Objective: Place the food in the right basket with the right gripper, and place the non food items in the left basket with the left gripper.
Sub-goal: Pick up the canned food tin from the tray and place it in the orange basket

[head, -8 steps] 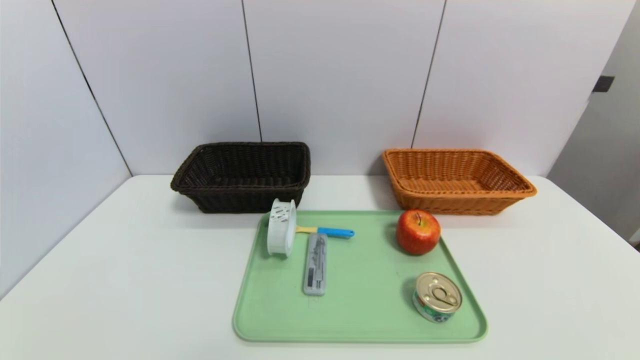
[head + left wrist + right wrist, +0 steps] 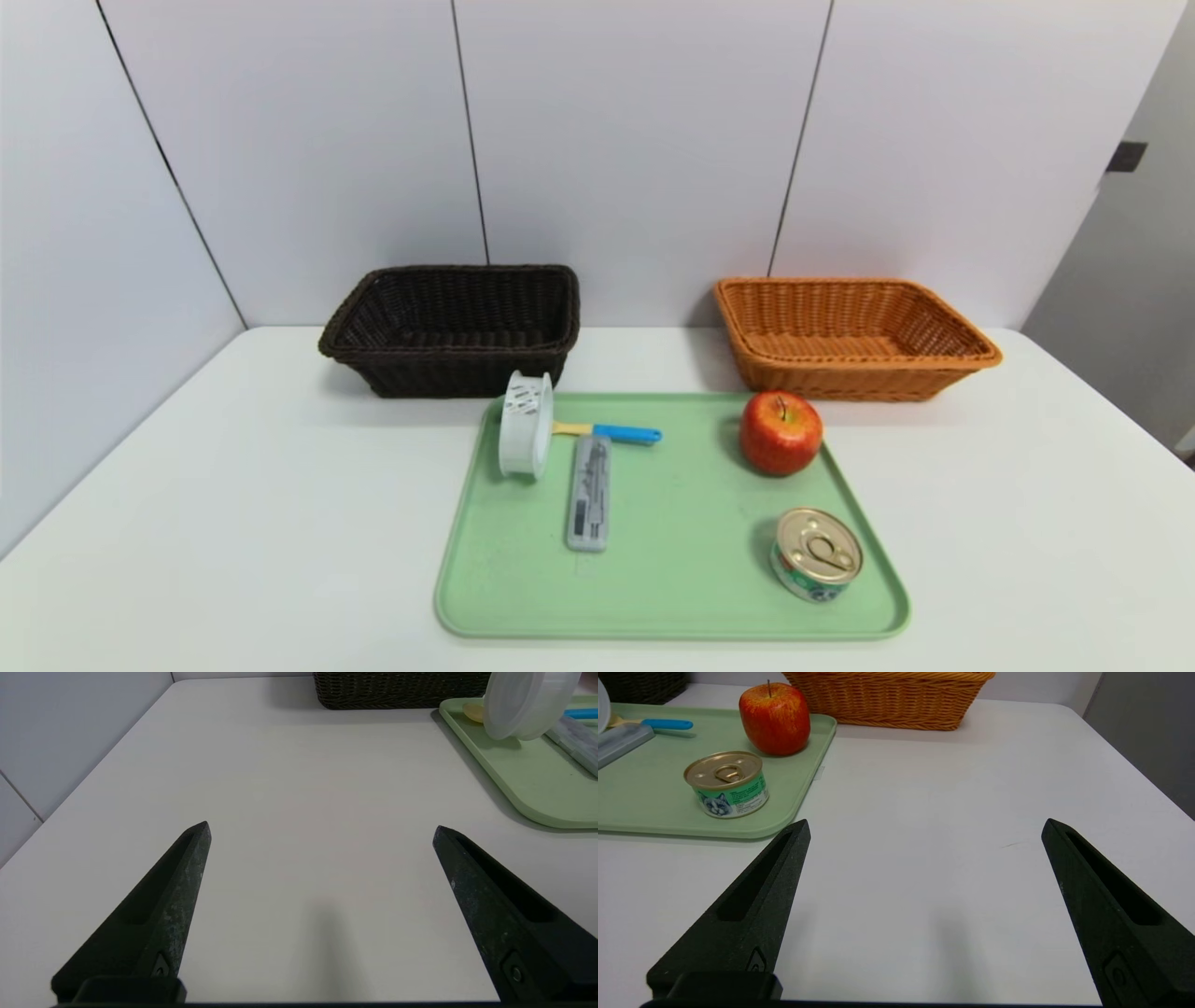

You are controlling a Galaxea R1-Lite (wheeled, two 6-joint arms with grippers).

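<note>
Nothing has shifted since half a second ago: red streaked apple (image 2: 780,432), gold-lidded tin (image 2: 816,554), white slotted strainer cup (image 2: 526,437), grey oblong case (image 2: 589,492) and blue-handled utensil (image 2: 616,432) remain on the green tray (image 2: 672,597); dark brown wicker basket (image 2: 453,327) and orange wicker basket (image 2: 850,336) hold nothing; left gripper (image 2: 321,833) and right gripper (image 2: 925,828), both released wide, hover apart, so sorting is unstarted.

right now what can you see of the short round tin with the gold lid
The short round tin stands upright on the near right part of the pale green plastic tray. Its gold metal lid has an unopened pull tab. A green-and-white label with a cat's face wraps its side. Nothing touches it but the tray; the red apple sits apart, farther back.
</note>
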